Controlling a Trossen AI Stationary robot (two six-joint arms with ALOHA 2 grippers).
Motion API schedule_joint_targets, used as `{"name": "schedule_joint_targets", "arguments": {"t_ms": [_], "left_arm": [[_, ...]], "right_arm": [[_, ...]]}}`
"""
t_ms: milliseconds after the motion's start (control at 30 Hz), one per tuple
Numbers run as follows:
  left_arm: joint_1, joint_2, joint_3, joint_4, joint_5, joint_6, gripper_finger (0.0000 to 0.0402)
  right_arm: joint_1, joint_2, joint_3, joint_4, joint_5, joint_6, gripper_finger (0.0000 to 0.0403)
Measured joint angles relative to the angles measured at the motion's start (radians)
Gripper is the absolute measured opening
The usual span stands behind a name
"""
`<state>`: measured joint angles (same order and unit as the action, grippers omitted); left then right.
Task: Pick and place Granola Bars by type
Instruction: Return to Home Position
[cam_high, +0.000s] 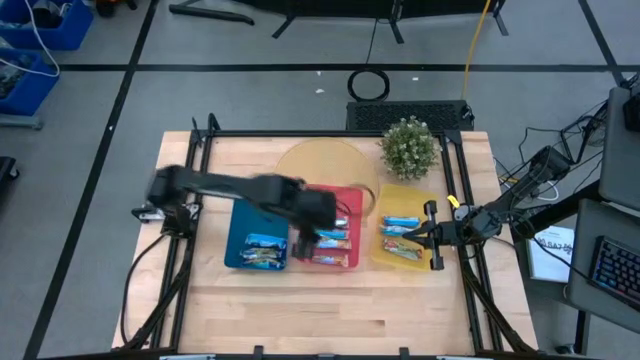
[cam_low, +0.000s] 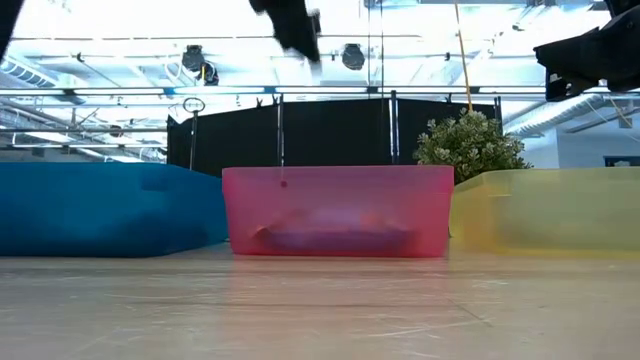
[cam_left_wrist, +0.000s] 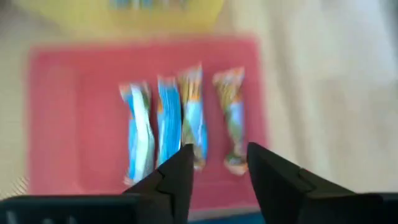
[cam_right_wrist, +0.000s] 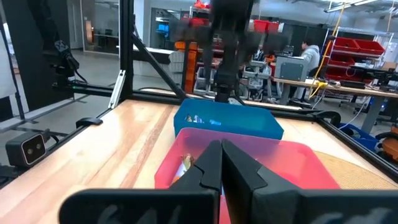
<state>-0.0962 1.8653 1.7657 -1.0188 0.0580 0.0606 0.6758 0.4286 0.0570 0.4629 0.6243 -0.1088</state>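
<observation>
Nearest, a bare strip of the wooden surface (cam_high: 320, 310) is seen in front of three trays set in a row: the blue tray (cam_low: 100, 210), the red tray (cam_low: 335, 195) just beside it, and the yellow tray (cam_low: 550, 205) at the other end. Granola Bars (cam_left_wrist: 194, 115) are seen in every tray; four are laid side by side on the floor of the red one. The left tool (cam_left_wrist: 217, 171) is held above the red tray, close to its border with the blue tray, with its fingers spread and nothing between them; the four bars lie below it, apart from the fingers. The right tool (cam_right_wrist: 221, 165) is held over the outer side of the yellow tray, its fingers pressed together and empty, with that tray's bars just beside it toward the middle. Farther back, a round wooden board (cam_high: 315, 160) and a small potted plant (cam_high: 410, 148) are seen behind the trays.
</observation>
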Motion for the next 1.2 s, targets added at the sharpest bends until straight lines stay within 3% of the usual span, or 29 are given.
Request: {"name": "schedule_joint_targets", "arguments": {"t_ms": [133, 233, 300, 467, 533, 733, 1000, 1200], "left_arm": [[0.005, -0.235, -0.136, 0.166, 0.138, 0.131, 0.0088], [-0.010, -0.429, -0.336, 0.394, 0.262, 0.245, 0.0018], [-0.011, -0.559, -0.491, 0.554, 0.270, 0.262, 0.0012], [0.007, -0.837, -0.877, 0.907, 0.232, 0.198, 0.0005], [0.009, -0.935, -1.021, 1.002, 0.156, 0.155, 0.0006], [-0.031, -1.171, -1.351, 1.139, -0.015, 0.045, 0.0003], [-0.112, -1.284, -1.582, 1.271, -0.175, 0.037, 0.0002], [-0.156, -1.333, -1.684, 1.424, -0.182, 0.184, 0.0001]], "right_arm": [[0.000, 0.000, 0.000, -0.005, -0.001, 0.009, 0.0000], [0.000, 0.000, 0.000, -0.008, -0.001, 0.027, 0.0000], [0.000, 0.000, 0.000, -0.013, -0.002, 0.042, 0.0000], [0.000, 0.000, 0.000, -0.013, -0.001, 0.061, 0.0000], [0.000, 0.000, 0.000, -0.011, -0.001, 0.064, 0.0000], [0.000, 0.000, 0.000, 0.001, 0.000, 0.060, 0.0000], [-0.001, 0.000, 0.000, 0.063, 0.063, -0.058, 0.0000], [-0.002, -0.018, 0.000, 0.054, 0.145, -0.073, 0.0000]]}}
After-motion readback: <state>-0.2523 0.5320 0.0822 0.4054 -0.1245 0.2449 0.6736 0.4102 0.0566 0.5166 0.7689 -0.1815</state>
